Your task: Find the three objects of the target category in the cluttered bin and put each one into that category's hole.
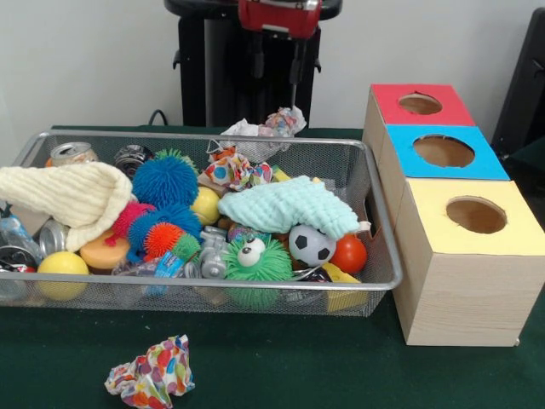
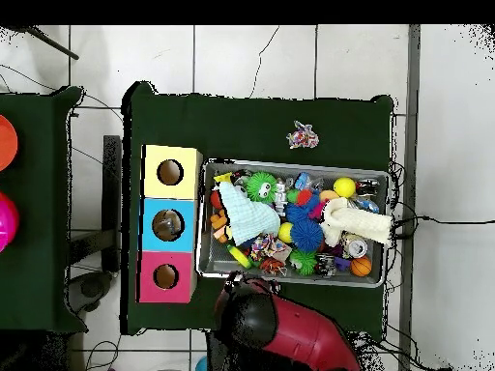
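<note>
Scanning the wire bin, I saw my tool parted and empty above its far rim, one crumpled paper ball beneath it; the three holes looked unfilled, sorting barely begun.

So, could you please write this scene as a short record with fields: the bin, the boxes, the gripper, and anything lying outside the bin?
bin: wire mesh bin, crowded with spiky balls, cans, cloths, crumpled paper, a small soccer ball
cloths: cream cloth at one end, mint cloth near the middle
boxes: three wooden boxes in a row beside the bin, tops red, blue, yellow, one round hole each
gripper: gripper raised above the bin's far rim, holding nothing visible
outside bin: crumpled colourful paper on the green table, in front of the bin and behind its far rim
</note>
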